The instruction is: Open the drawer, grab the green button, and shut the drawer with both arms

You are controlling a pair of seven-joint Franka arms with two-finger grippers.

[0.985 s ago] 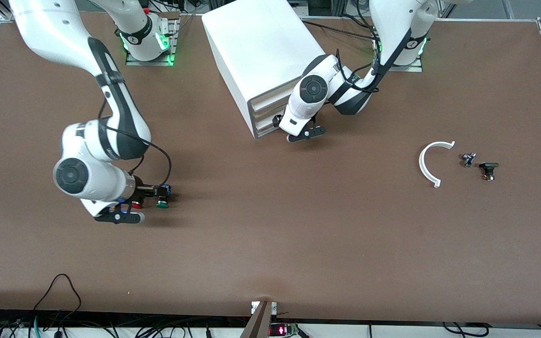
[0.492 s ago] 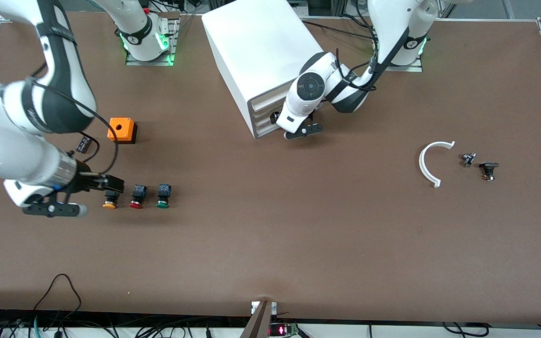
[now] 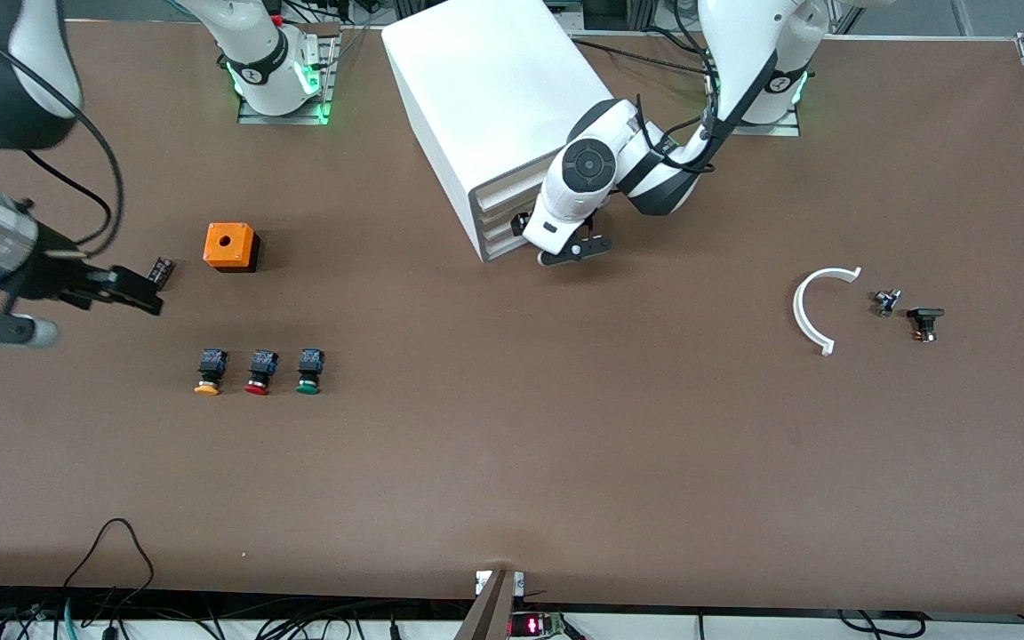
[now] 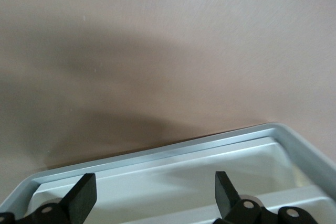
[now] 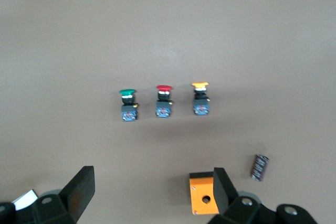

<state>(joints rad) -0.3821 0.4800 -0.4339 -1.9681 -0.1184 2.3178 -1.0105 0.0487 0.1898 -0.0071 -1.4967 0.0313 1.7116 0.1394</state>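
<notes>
- Button (image 3: 308, 372) with the green cap lies on the bare table (image 3: 512, 462), cap toward the front camera; it is the one of 3 pushbuttons in a row that lies toward the left arm's end, next to the red-capped button (image 3: 260, 372), with the yellow-orange-capped button (image 3: 209, 372) last in the row.
- Right wrist view shows the same row, the green-capped button (image 5: 127, 105) apart from its neighbours and nothing gripping it.
- Right gripper (image 3: 134, 296) hangs over the table at the right arm's end, fingers spread wide and empty, above a small dark cylinder (image 3: 159, 270) and near an orange box (image 3: 231, 246).
- Drawer (image 3: 501, 219) is the middle of 3 in the white cabinet (image 3: 494, 98); from the front it looks shut or nearly shut.
- Left gripper (image 3: 525, 225) sits at the cabinet's front by the drawers, claws parted and holding nothing; its wrist view shows a tray rim (image 4: 173, 150) between the fingertips (image 4: 81, 195).
- Step in hand, as I judge it: the button is out on the table and the closing of the drawer is at or near its end.
- Next move calls for the left gripper to press the drawer front squarely until flush, if any gap is left, then back straight off without snagging the rim.
- Well apart, toward the left arm's end, lie a white curved piece (image 3: 816, 307) and 2 small dark parts (image 3: 908, 313).
</notes>
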